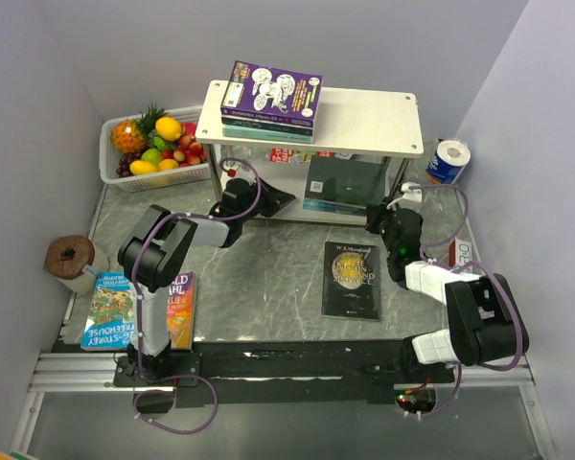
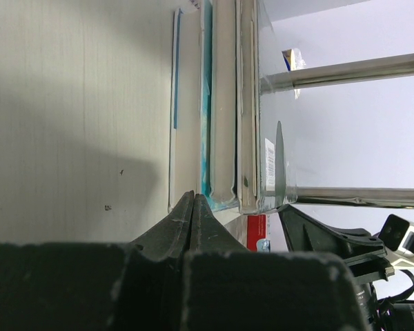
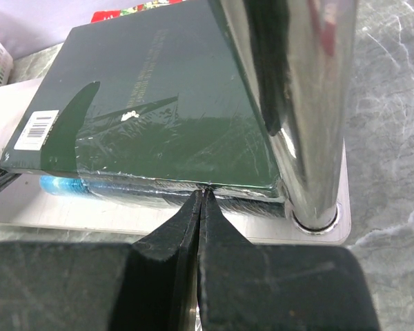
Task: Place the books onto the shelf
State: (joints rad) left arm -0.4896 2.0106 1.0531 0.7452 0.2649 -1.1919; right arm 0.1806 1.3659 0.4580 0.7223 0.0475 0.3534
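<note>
Books show in four places from overhead: a stack (image 1: 271, 96) topped by a purple cartoon cover on the shelf's (image 1: 374, 115) upper board, long side running along the board; a black book (image 1: 352, 280) flat on the table (image 1: 268, 278), lengthwise from near to far, title end toward the shelf; a stack on the lower board; and an orange book (image 1: 182, 305) and a blue book (image 1: 108, 309) side by side at the near left. The right wrist camera gives a closer view of the dark green book (image 3: 152, 110) flat on the lower board beside a shiny leg (image 3: 310, 103), with the right fingers (image 3: 183, 227) pressed together, empty, tips at its near edge. The left wrist camera shows the left fingers (image 2: 183, 221) clenched on nothing, pointing at book edges (image 2: 221, 103) stacked against a pale board.
</note>
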